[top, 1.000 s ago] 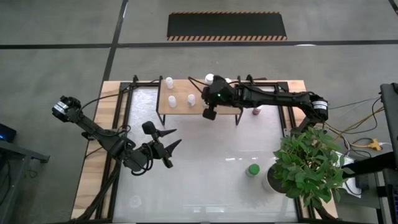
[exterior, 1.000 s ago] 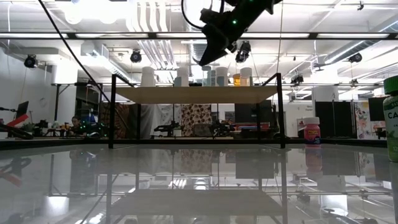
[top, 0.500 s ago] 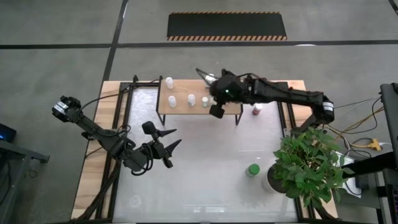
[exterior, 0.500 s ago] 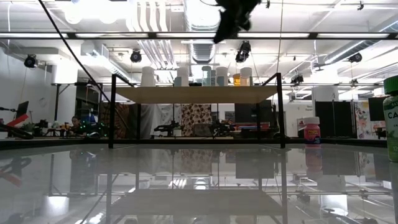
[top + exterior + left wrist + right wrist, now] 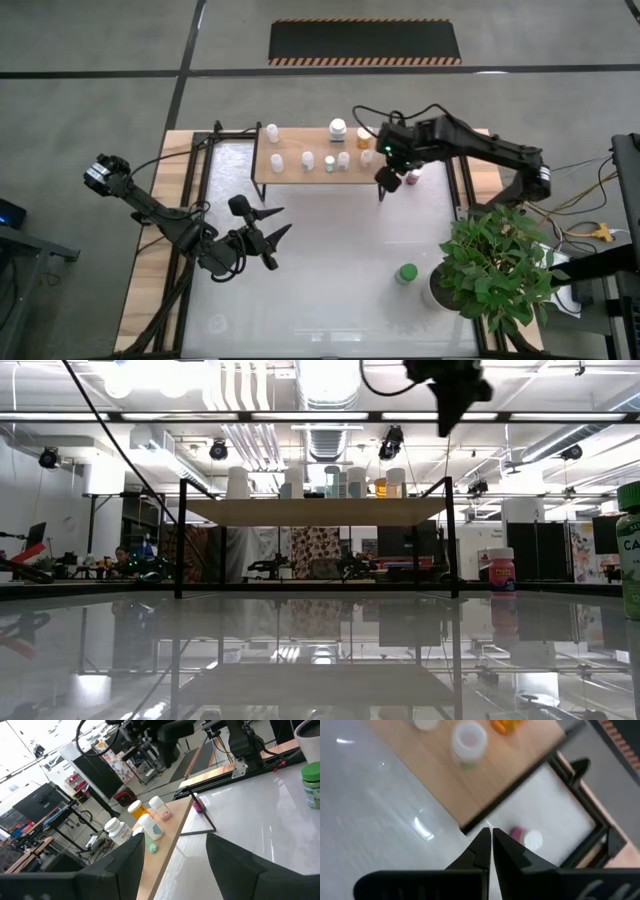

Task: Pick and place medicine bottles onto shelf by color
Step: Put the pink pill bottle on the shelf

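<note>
several pale-capped bottles stand on the light-wood shelf, their labels too small to read; an orange one sits at its right end. the pink-maroon bottle is half hidden beside the right gripper, whose fingers are pressed together, empty. the left gripper waits half open. the green bottle stands on the glossy table.

We see small white-capped bottles upright on the light-wood shelf left of the right claw; the pink-maroon bottle stands beside it.
</note>
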Action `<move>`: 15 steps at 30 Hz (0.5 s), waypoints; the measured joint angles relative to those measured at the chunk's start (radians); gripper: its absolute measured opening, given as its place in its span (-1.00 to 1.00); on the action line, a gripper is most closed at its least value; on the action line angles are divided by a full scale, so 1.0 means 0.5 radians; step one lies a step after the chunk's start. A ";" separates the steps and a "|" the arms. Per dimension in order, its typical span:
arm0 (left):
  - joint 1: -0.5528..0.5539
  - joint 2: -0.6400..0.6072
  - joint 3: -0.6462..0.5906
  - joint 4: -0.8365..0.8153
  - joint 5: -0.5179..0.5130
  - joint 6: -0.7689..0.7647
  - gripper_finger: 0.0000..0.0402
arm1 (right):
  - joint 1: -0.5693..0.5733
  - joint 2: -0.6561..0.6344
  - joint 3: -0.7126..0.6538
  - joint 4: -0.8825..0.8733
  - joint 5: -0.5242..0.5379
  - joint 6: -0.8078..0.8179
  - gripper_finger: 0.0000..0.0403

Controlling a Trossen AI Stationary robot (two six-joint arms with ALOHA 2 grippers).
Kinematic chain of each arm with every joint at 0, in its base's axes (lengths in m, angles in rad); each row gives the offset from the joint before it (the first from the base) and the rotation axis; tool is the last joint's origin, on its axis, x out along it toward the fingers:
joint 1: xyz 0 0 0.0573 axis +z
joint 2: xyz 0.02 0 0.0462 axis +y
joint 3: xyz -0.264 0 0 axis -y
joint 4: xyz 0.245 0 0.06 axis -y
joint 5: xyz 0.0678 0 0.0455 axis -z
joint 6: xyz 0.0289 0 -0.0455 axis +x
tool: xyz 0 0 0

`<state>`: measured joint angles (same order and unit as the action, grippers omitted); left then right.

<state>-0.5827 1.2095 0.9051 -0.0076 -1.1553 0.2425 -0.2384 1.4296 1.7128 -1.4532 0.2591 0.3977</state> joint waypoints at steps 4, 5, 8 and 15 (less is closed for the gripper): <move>0.000 0.000 0.000 0.001 0.000 0.000 -0.03 | -0.034 -0.191 -0.209 0.031 0.032 0.152 -0.96; 0.000 0.000 0.000 0.000 -0.001 0.000 -0.03 | -0.048 -0.243 -0.274 0.040 0.058 0.193 -0.96; 0.000 0.000 0.000 0.001 0.000 0.000 -0.03 | -0.098 -0.377 -0.466 0.053 0.138 0.306 -0.96; 0.000 0.000 0.000 0.000 0.000 0.000 -0.03 | -0.170 -0.644 -0.832 0.140 0.166 0.439 -0.96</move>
<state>-0.5827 1.2095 0.9051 -0.0074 -1.1555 0.2424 -0.3234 1.1077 1.2966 -1.3833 0.3424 0.6172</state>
